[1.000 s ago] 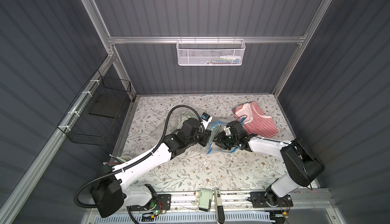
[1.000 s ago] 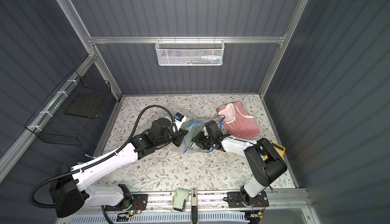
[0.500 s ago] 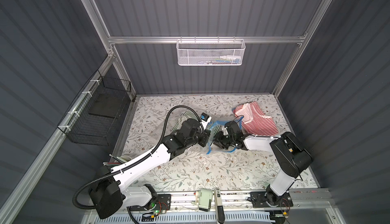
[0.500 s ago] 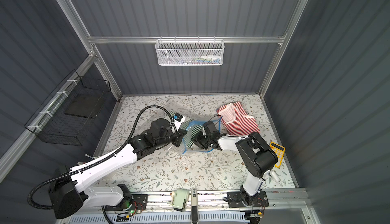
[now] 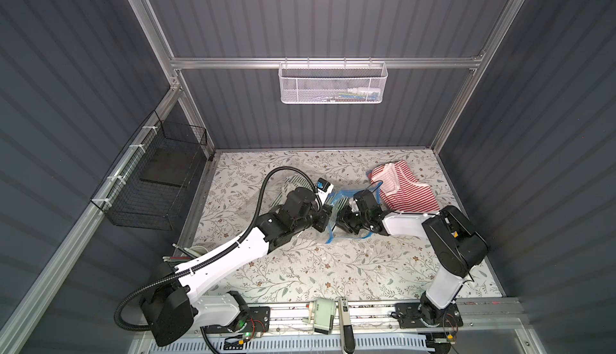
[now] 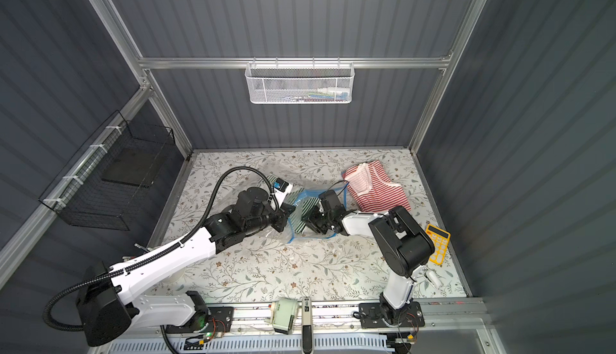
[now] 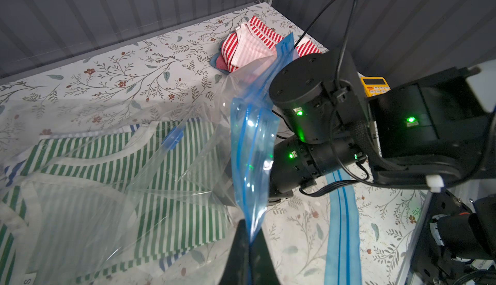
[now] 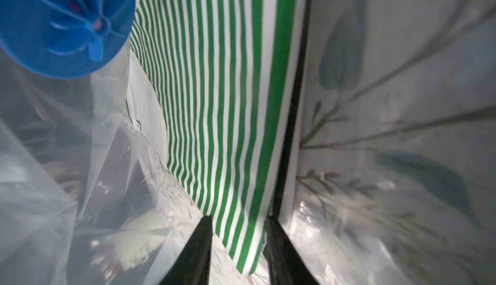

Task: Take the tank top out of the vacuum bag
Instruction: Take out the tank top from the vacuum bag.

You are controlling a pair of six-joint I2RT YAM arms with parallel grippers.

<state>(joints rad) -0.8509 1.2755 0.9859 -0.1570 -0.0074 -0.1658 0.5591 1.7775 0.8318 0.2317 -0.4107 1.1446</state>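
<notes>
Right wrist view: our right hand (image 8: 237, 218) sits narrow inside the vacuum bag (image 8: 67, 176), straddling the tank top (image 8: 214, 95) mid-frame, grip unclear. Left hand (image 7: 249, 232) pinches the zip strip (image 7: 252, 149). Next we'd clamp, then pull.

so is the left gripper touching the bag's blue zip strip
Touching. The left wrist view shows the left gripper pinched shut on the blue zip strip of the vacuum bag, no gap.
</notes>
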